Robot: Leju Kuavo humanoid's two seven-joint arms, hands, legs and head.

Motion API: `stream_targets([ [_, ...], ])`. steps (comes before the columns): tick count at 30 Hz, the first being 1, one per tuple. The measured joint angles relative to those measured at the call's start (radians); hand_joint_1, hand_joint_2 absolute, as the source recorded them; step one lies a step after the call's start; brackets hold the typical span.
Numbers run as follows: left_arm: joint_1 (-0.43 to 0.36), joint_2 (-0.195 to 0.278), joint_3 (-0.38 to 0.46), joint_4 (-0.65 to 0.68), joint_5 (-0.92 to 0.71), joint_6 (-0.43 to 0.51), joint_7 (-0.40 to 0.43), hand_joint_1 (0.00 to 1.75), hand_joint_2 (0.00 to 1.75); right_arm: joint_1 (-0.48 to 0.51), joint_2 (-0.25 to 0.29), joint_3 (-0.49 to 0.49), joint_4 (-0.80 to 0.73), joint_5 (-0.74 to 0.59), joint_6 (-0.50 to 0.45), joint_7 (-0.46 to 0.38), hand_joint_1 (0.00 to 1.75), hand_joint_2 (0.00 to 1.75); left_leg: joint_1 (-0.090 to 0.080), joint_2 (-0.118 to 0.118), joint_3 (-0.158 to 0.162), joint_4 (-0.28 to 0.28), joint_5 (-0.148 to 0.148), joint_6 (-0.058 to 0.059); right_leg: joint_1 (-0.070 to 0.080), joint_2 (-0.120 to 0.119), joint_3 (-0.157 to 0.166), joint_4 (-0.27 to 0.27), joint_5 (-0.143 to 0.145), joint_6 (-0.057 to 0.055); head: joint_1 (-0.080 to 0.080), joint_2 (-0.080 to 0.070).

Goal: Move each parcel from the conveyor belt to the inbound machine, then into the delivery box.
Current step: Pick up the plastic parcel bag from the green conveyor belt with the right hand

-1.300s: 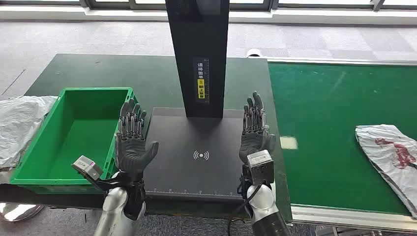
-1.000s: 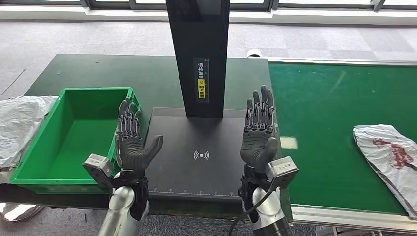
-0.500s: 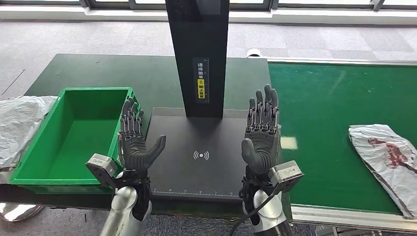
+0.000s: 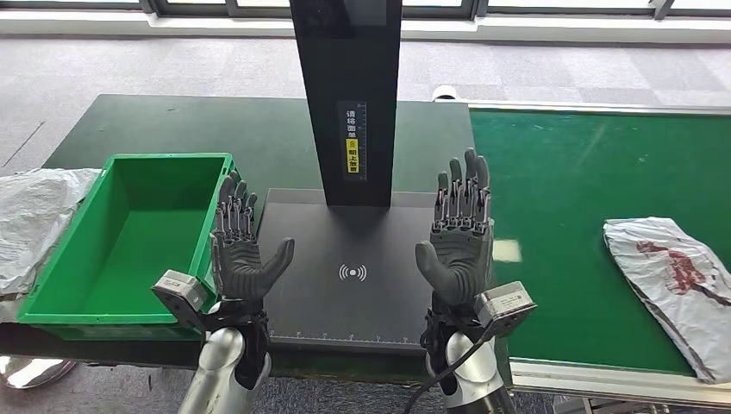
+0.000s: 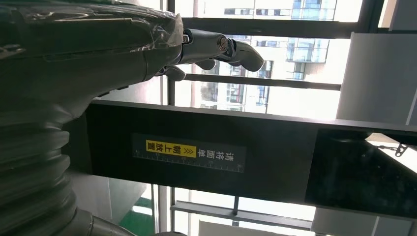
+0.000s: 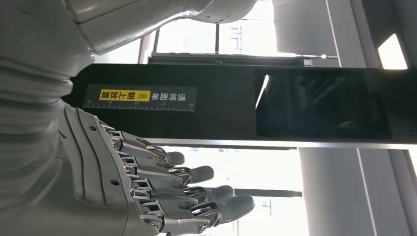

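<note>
- Head view: you see the left hand (image 4: 241, 259) raised palm up over the left edge of the dark scanner plate (image 4: 345, 297), fingers apart and holding nothing.
- The right hand (image 4: 457, 246) is raised the same way over the plate's right edge, fingers spread, also holding nothing.
- Between the two hands the plate shows a white wireless mark (image 4: 352, 273), and the black post (image 4: 346, 95) with a yellow label (image 4: 353, 155) rises from the plate's far edge.
- The white parcel (image 4: 672, 280) with red print lies flat on the green belt (image 4: 569, 198), well apart from the right hand, near the right side of the picture.
- The green box (image 4: 60, 297) sits just beside the plate on the left; a crumpled white bag (image 4: 30, 216) lies against its outer side.
- Left wrist view: you see the hand's grey cover (image 5: 44, 98) and extended fingers (image 5: 231, 48), nothing in them, with the post's label (image 5: 189, 152) and windows behind.
- Right wrist view: the fingers (image 6: 192, 196) are stretched out and apart, holding nothing, in front of the post and its dark screen (image 6: 319, 103).
</note>
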Motion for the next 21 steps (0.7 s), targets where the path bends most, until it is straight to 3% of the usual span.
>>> stream_targets([
  [21,0.005,0.007,-0.034,0.0,0.034,0.021,0.0,0.0,1.75,0.0,-0.001,0.0,0.0,0.009,-0.002,0.0,0.0,1.75,0.0,0.0,0.0,0.0,0.0,0.0,0.0,0.0,0.0,0.0,0.0,0.0,0.0,0.0],
])
